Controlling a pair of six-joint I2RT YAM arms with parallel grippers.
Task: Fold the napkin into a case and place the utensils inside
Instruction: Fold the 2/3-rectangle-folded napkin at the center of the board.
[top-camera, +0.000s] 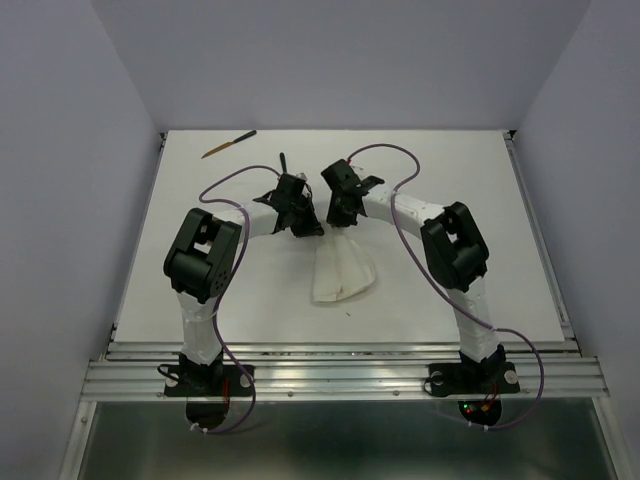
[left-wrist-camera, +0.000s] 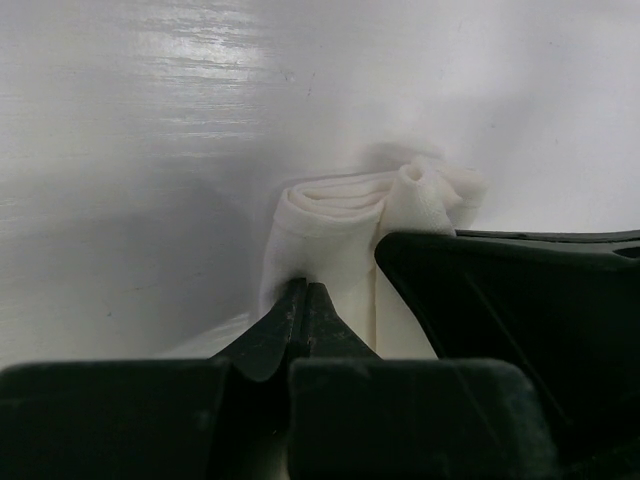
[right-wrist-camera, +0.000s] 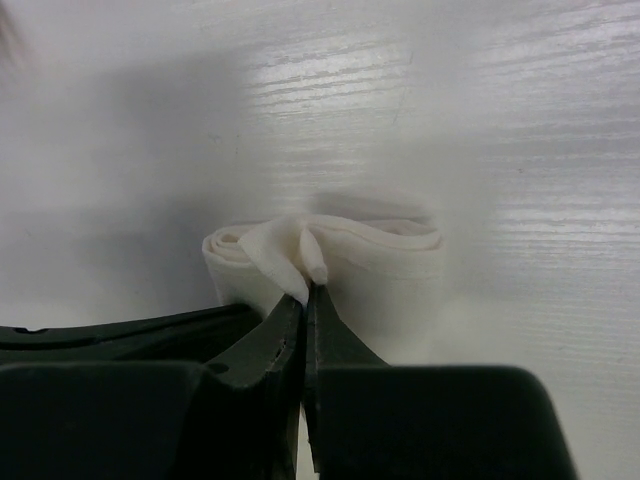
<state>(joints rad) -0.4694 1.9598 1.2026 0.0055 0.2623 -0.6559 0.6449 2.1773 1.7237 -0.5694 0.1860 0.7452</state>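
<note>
Folding step in hand: right gripper (top-camera: 340, 213) pinched the napkin (top-camera: 343, 268) at its far end, left gripper's shut tips just pressed on it. A utensil (top-camera: 228, 144) lay well beyond it. Next, I judged, left gripper draws away empty while the right stays on the napkin.

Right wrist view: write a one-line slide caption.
Right gripper shut on a pinched fold of the soft white cloth napkin.
</note>
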